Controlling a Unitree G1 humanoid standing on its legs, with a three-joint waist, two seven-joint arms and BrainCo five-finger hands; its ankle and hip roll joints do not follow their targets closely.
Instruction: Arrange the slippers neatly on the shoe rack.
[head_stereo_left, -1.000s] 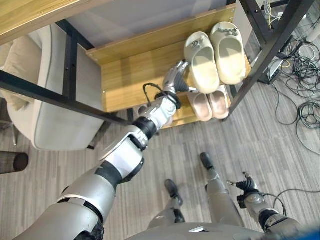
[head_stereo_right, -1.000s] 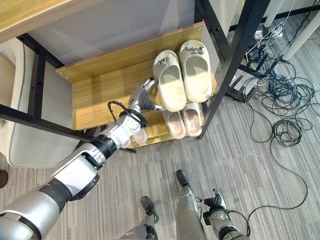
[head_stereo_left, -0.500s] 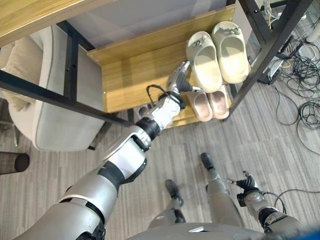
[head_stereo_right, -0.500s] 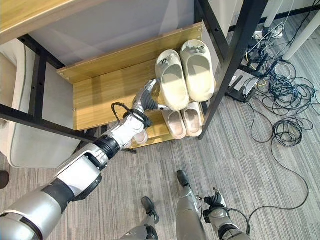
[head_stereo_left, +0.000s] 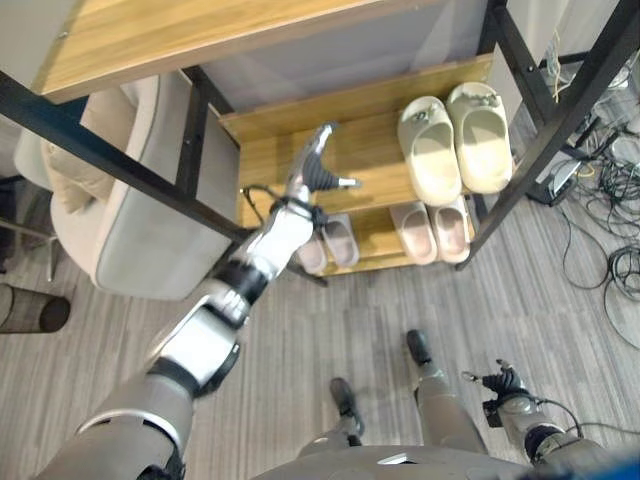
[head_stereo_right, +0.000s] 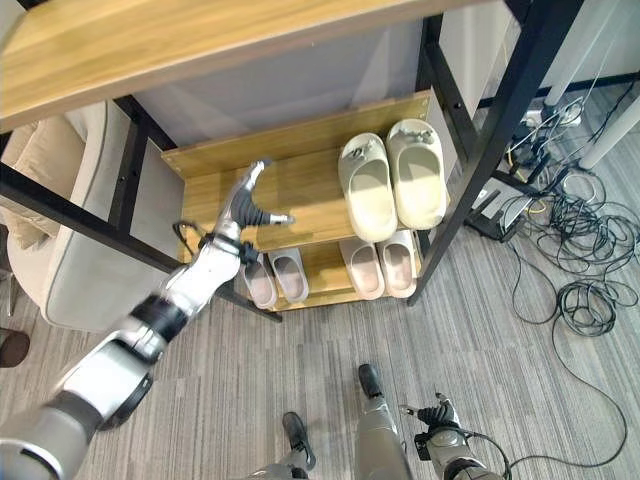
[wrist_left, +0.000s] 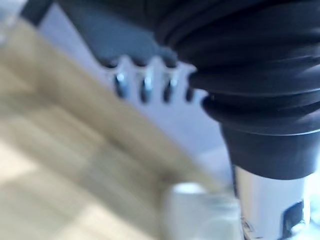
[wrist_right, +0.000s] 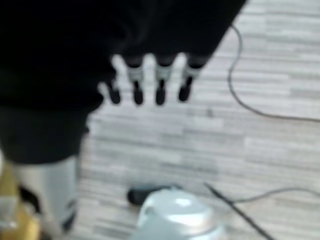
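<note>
The low wooden two-tier shoe rack (head_stereo_right: 210, 160) stands under a black-framed wooden table (head_stereo_right: 150, 45). On its upper shelf the pair of cream-coloured foam slippers (head_stereo_right: 392, 183) sits side by side at the right end, toes toward the back board. On the lower shelf, a pale pink pair (head_stereo_right: 384, 267) rests directly beneath them and a second pale pair (head_stereo_right: 275, 277) lies further left.

The left hand (head_stereo_right: 248, 208) hovers above the bare left half of the upper shelf, fingers straight and spread, thumb out, holding nothing. The right hand (head_stereo_right: 437, 415) hangs low over the grey plank floor (head_stereo_right: 520, 350), fingers loosely extended, empty.

By my reading, placing is done and this is the release stage; what remains looks like drawing the left arm clear without brushing the cream pair.
</note>
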